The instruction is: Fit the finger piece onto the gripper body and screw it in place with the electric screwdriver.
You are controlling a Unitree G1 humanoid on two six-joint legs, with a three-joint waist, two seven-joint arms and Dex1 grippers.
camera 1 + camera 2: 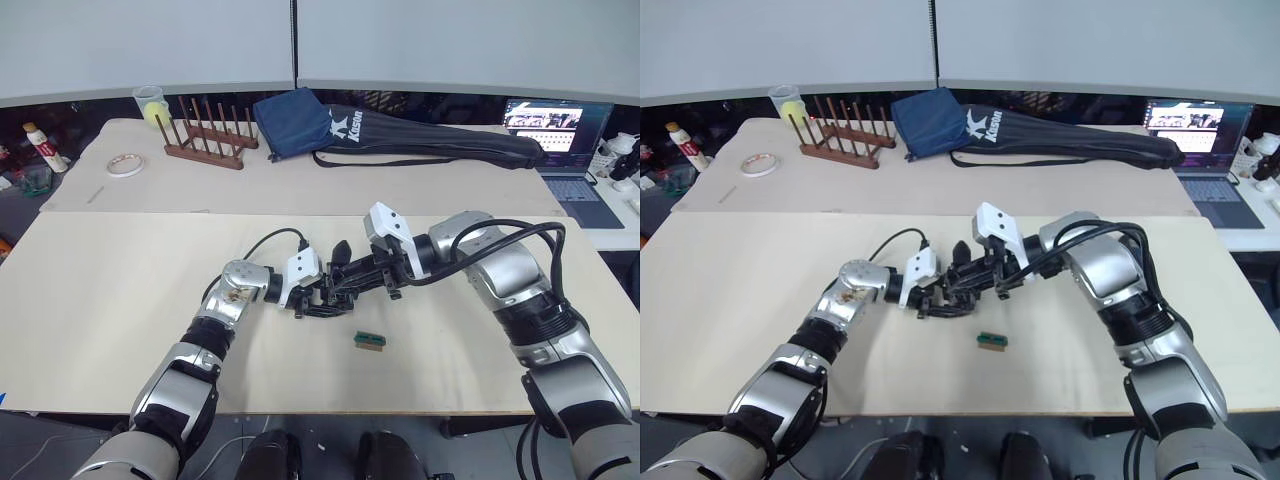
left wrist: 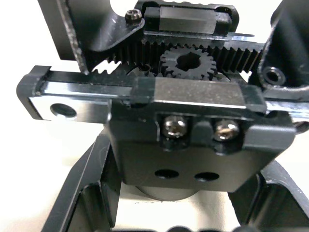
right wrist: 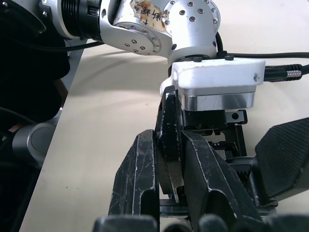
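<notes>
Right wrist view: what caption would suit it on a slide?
The right gripper pinches the finger piece against the gripper body, which the left gripper holds above the table.

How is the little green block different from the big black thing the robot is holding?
The gripper body is chunky and black, with metal screws and a toothed gear; the green block is tiny and flat. The gripper body is gripped by the left end effector, while the green block lies loose on the table, with nothing touching it. Both are at the same pale table, close together.
</notes>
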